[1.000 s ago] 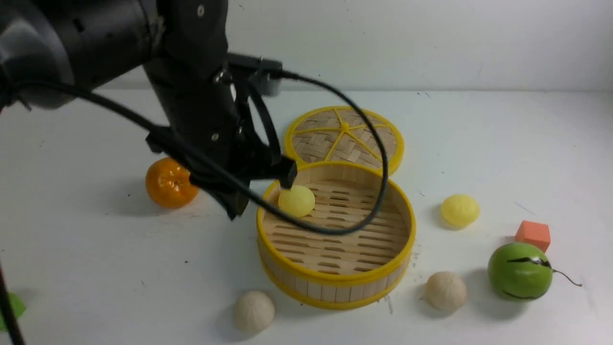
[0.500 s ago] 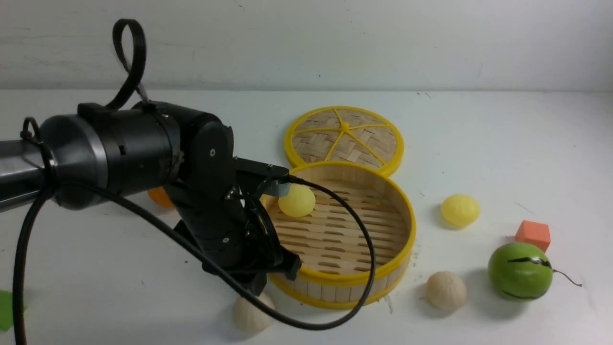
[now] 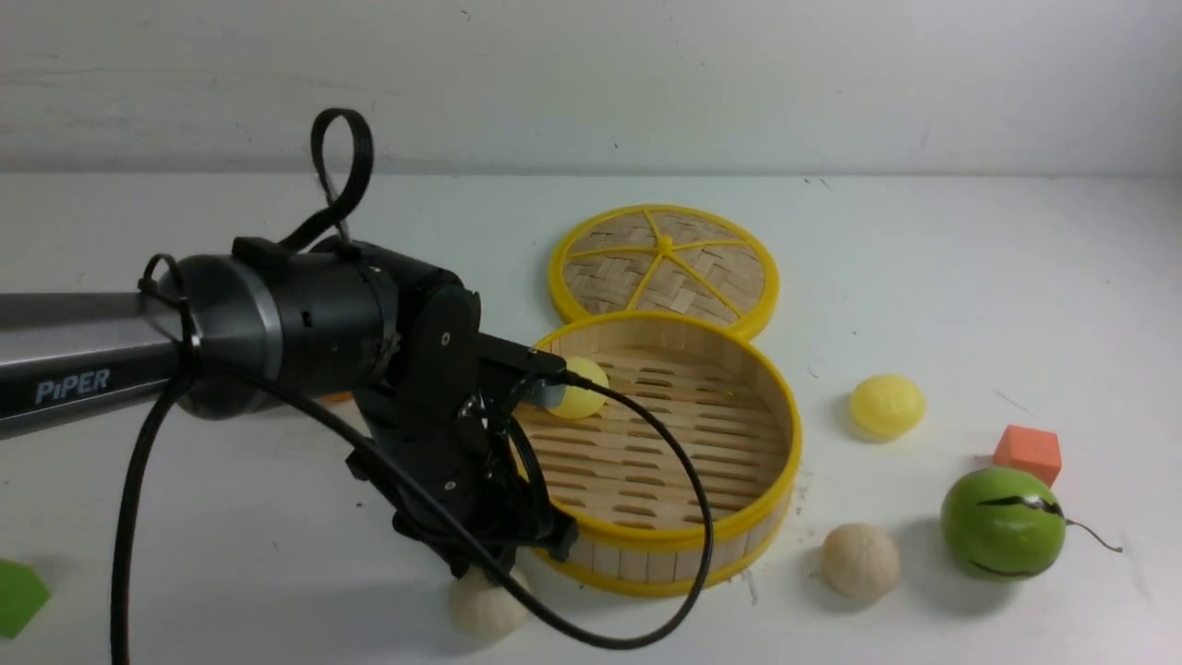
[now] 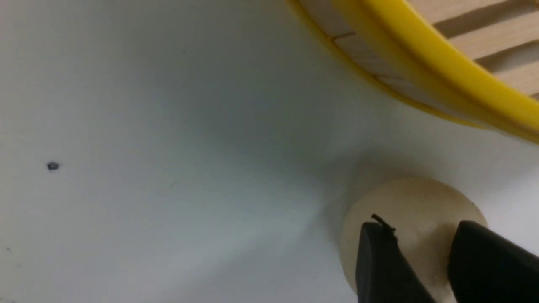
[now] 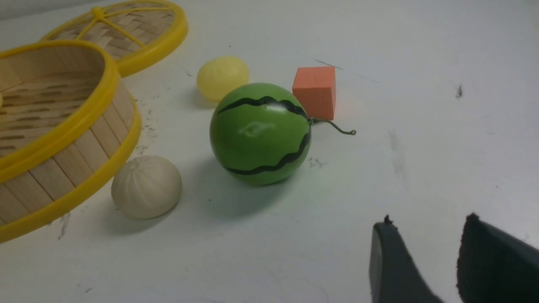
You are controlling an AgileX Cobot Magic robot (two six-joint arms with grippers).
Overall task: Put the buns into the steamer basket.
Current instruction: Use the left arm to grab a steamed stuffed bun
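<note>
The steamer basket stands mid-table and holds one pale yellow bun, partly hidden by my left wrist. My left gripper is open, low over a cream bun just in front of the basket's left side. In the left wrist view its fingers stand apart over that bun, next to the basket wall. A second yellow bun and a second cream bun lie right of the basket. My right gripper is open and empty above bare table.
The flat woven lid lies behind the basket. A green ball with black marks and an orange cube sit at the right. The orange tangerine is almost hidden behind my left arm. A green scrap lies at the left edge.
My left arm has come down, leaving the yellow bun inside the basket, and is now low over the front-left cream bun.
</note>
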